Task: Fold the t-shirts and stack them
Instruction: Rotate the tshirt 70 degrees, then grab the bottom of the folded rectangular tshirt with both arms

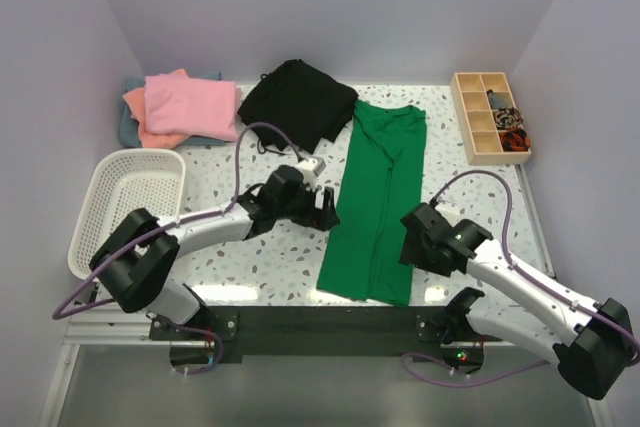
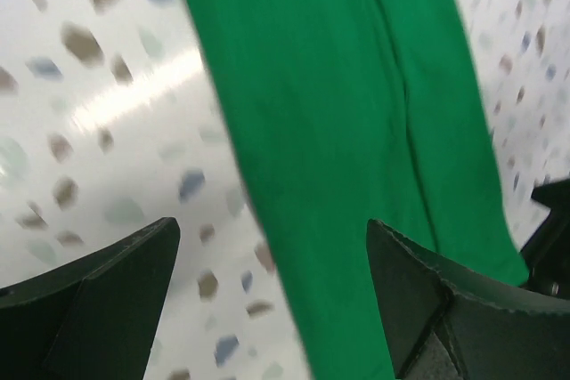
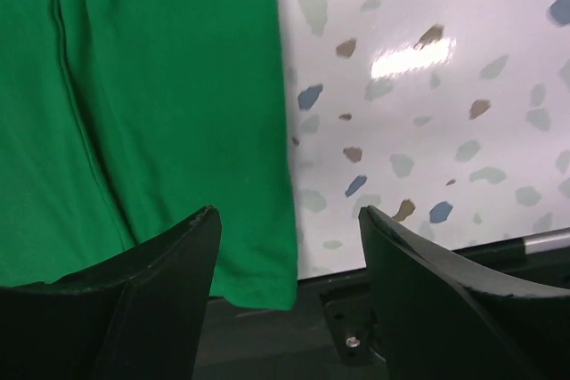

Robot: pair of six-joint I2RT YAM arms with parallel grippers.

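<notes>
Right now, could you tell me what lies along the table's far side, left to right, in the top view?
Pink t-shirt pile, black garment, green t-shirt, wooden compartment box.

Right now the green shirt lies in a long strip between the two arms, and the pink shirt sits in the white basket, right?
Not quite. The pink shirt lies behind the white basket, not in it, as the top view shows. What you said about the green shirt is right.
</notes>
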